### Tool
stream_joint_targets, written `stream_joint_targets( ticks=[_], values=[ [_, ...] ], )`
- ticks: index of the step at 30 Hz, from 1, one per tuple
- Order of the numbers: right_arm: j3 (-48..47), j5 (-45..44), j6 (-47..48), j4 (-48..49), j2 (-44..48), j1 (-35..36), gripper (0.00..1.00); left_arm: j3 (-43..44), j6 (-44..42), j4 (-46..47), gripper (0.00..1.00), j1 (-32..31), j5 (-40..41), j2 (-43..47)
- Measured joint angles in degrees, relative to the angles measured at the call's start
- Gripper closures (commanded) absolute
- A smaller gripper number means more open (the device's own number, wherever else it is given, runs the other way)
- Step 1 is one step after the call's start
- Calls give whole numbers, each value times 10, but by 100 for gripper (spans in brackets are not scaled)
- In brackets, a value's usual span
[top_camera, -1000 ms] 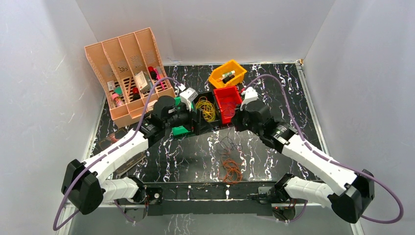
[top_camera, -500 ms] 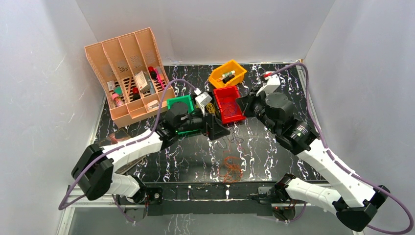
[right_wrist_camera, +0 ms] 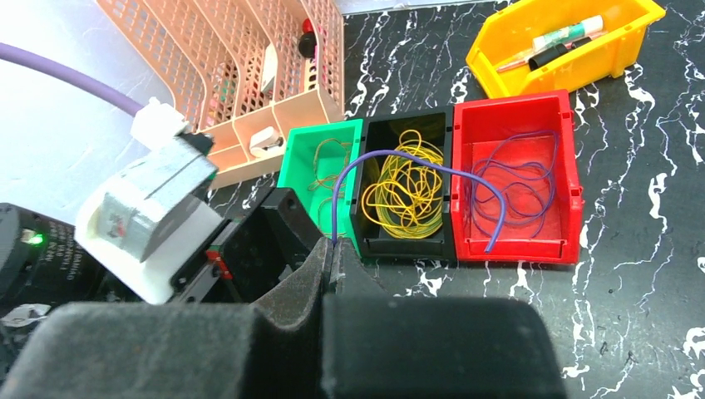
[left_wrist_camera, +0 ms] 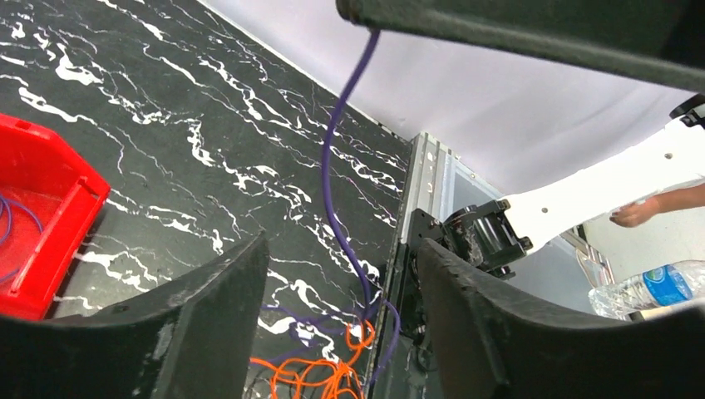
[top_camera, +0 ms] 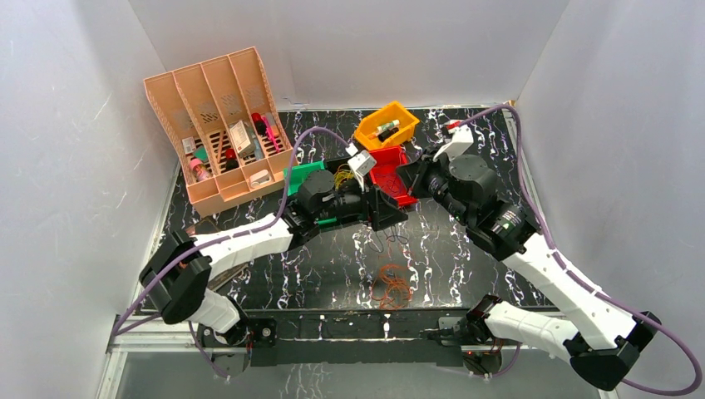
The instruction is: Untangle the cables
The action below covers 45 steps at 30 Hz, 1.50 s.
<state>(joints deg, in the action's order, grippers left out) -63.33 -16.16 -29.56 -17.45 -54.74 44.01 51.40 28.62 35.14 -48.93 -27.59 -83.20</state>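
Many loops: the cables (top_camera: 391, 287) are thin wires in orange, yellow and purple, some in bins and some loose on the worktop (top_camera: 465, 274).
Held strand: one purple cable (right_wrist_camera: 416, 155) is pinched at its near end in the right claw (right_wrist_camera: 332, 249). It arches over the black bin (right_wrist_camera: 407, 248), and its free end hangs in the air above the red bin (right_wrist_camera: 574, 179).
Red bin: more purple loops (right_wrist_camera: 515, 179) lie on its floor.
Black bin: a yellow coil (right_wrist_camera: 407, 191) fills it. It stands between the green bin (right_wrist_camera: 295, 166) and the red bin, touching both.
Green bin: a few thin yellowish strands lie inside.
Loose heap: the orange heap (left_wrist_camera: 324, 378) lies on the worktop near the front edge, mixed with dark purple strands. In the left wrist view a purple strand rises from it to a dark part at the top edge.
Right claw: closed tight on the purple cable, in front of the three bins.
Left claw (left_wrist_camera: 341, 245): fingers spread wide with nothing gripped, above the worktop between the bins and the orange heap.
Yellow bin (right_wrist_camera: 582, 62): behind the red bin, holding a few small pen-like items.
Peach organiser (top_camera: 208, 91): in the far left corner, leaning back, with small items in its slots.
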Motion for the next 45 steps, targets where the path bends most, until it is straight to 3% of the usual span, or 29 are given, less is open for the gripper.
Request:
stream_joint_targets(
  ticks=[8,20,34,39,42,45],
  values=[
    [-26,7,-5,2,12,0,100,13,6,20,53,-11,5,-69],
    [-133,7,19,45,27,0,100,-61,14,32,57,-54,8,-112],
    [-294,-34,130,95,-2,0,100,-129,16,56,62,-57,33,-122],
    [-323,-48,164,120,-4,0,100,-154,20,56,84,-57,40,-123],
    [-339,-52,180,132,-5,0,100,-155,22,59,84,-57,43,-131],
    [-349,-59,191,135,-5,0,100,-155,21,60,72,-57,45,-131]
  ],
)
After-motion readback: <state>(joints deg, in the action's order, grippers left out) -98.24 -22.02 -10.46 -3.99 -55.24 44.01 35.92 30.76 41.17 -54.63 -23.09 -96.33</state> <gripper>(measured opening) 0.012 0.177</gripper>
